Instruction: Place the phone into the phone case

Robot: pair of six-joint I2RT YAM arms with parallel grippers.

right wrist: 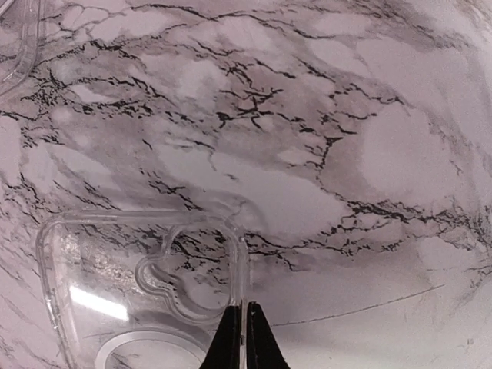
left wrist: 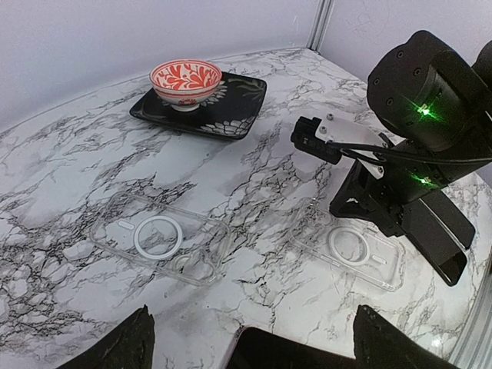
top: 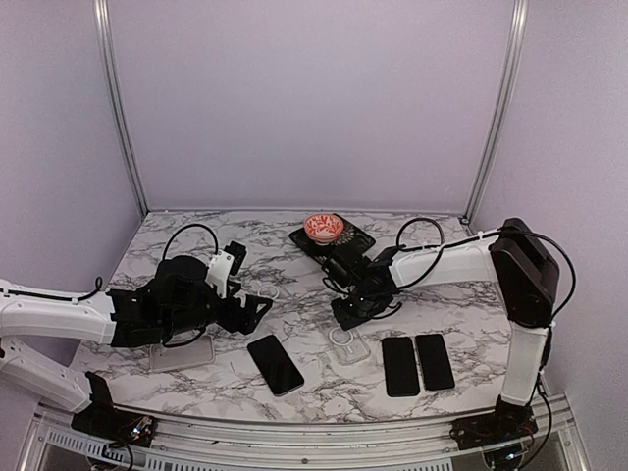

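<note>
Marbled white tabletop (top: 471, 314) beneath lilac walls (top: 314, 98). Black slab phone (top: 275, 364) by near edge, close under left gripper (left wrist: 252, 317) with jaws spread wide. Right gripper (right wrist: 245, 314) pinching side wall of clear plastic phone case (right wrist: 100, 269), mid-table.

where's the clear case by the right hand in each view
top: case low centre, just below right hand
left wrist: case centre right, under right hand
right wrist: case bottom left, edge at right hand
shared landmark: right hand
</note>
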